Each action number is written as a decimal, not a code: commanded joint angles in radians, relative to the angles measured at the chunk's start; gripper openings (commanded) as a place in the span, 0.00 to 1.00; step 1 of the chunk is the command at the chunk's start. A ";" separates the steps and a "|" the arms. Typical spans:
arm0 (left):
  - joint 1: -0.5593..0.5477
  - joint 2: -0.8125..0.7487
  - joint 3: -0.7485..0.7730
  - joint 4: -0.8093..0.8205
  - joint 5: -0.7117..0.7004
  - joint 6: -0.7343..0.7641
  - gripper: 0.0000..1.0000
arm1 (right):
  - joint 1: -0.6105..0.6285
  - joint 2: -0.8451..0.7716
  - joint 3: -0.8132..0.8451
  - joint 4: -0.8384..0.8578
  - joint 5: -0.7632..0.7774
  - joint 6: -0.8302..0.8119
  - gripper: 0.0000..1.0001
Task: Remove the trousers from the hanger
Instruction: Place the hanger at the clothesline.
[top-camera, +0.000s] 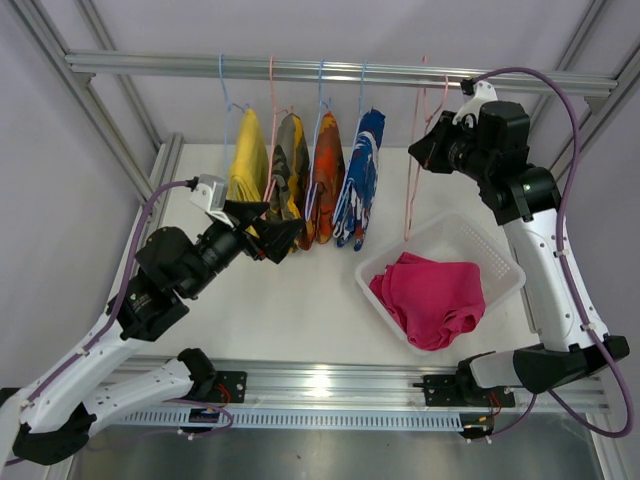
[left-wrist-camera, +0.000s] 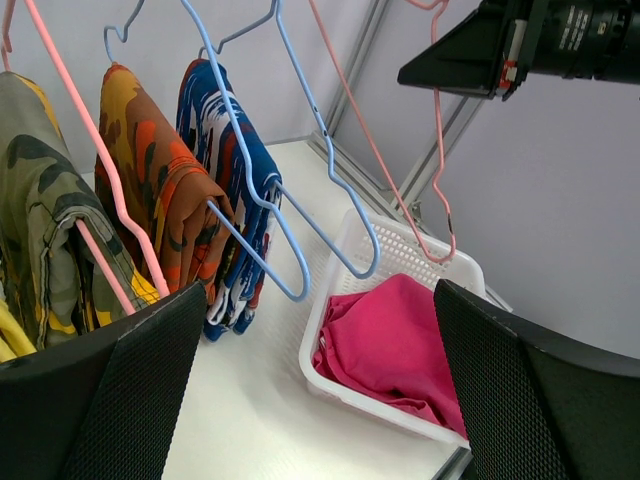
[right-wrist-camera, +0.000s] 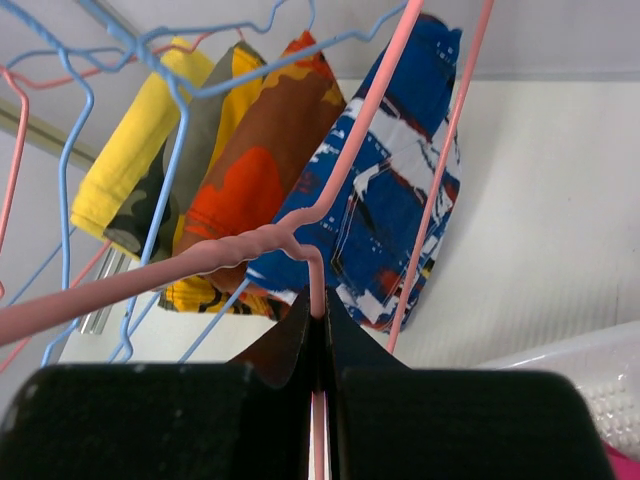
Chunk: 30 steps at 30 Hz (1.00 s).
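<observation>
Several trousers hang on hangers from the rail (top-camera: 330, 70): plain yellow (top-camera: 247, 155), camouflage (top-camera: 288, 165), orange-red patterned (top-camera: 327, 175) and blue-and-white patterned (top-camera: 362, 175). The magenta pink trousers (top-camera: 432, 295) lie crumpled in the white basket (top-camera: 505, 255). My left gripper (top-camera: 265, 228) stands open, low in front of the yellow and camouflage trousers, with nothing between its fingers (left-wrist-camera: 120, 400). My right gripper (right-wrist-camera: 318, 310) is shut on the wire of a bare pink hanger (right-wrist-camera: 240, 250), which still hangs from the rail at the right (top-camera: 415, 190).
Blue and pink wire hangers (left-wrist-camera: 290, 200) cross in front of the left wrist camera. The basket's rim (left-wrist-camera: 320, 330) sits to the right of the hanging clothes. Metal frame posts (top-camera: 150, 170) flank the white table.
</observation>
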<state>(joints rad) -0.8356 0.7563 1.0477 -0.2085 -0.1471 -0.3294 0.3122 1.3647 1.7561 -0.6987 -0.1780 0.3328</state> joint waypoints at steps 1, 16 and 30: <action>-0.002 0.003 0.029 0.003 -0.008 0.026 0.99 | -0.030 0.034 0.085 0.005 -0.044 -0.026 0.00; -0.002 0.009 0.031 0.000 -0.002 0.029 0.99 | -0.079 0.181 0.201 -0.010 -0.130 -0.017 0.00; 0.000 0.008 0.029 -0.003 -0.002 0.032 0.99 | -0.136 0.301 0.378 -0.096 -0.202 0.009 0.00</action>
<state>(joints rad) -0.8356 0.7658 1.0477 -0.2169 -0.1471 -0.3202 0.1856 1.6440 2.0590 -0.7654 -0.3412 0.3256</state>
